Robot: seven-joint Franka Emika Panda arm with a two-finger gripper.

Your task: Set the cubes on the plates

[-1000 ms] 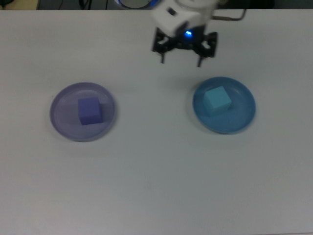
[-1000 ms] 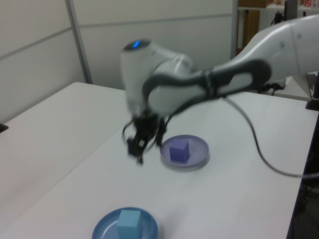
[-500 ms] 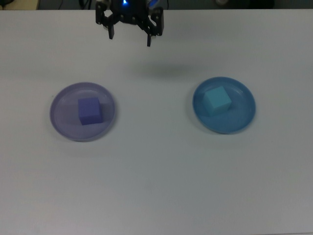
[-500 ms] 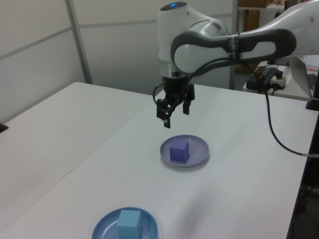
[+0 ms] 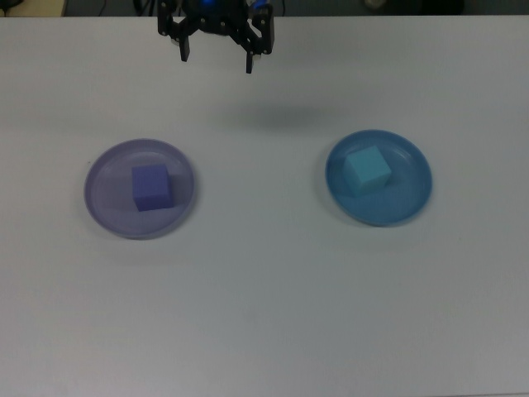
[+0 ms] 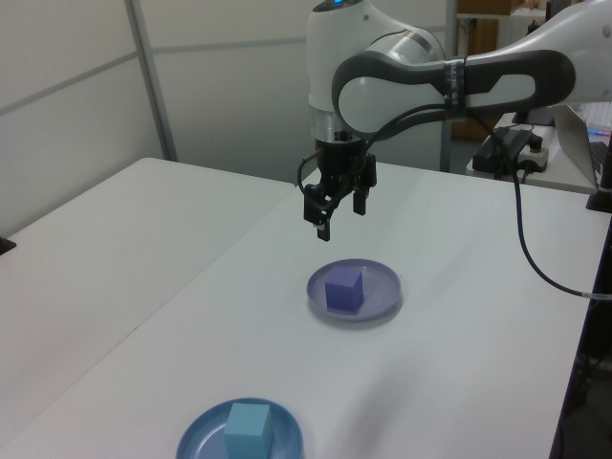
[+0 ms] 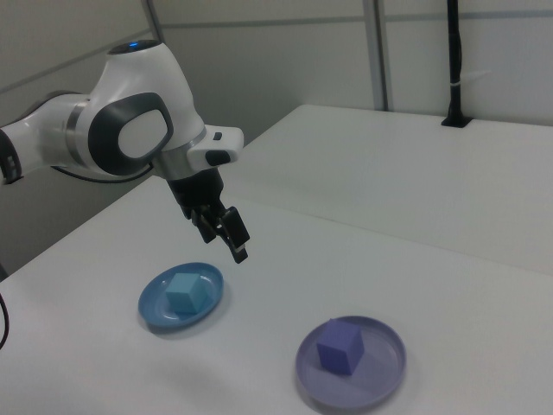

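You have the gripper (image 5: 216,59) raised, jaws open and empty. The purple cube (image 5: 151,187) rests on the lavender plate (image 5: 103,207), the cyan cube (image 5: 367,169) on the blue plate (image 5: 409,203). Both cubes look light, probably rigid; grip 2 opposite flat faces.

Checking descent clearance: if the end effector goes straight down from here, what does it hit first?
Probably bare table. The end effector hangs open and empty, fingers pointing down, apparently behind both plates in the top view, its shadow on bare table. Depth is uncertain.
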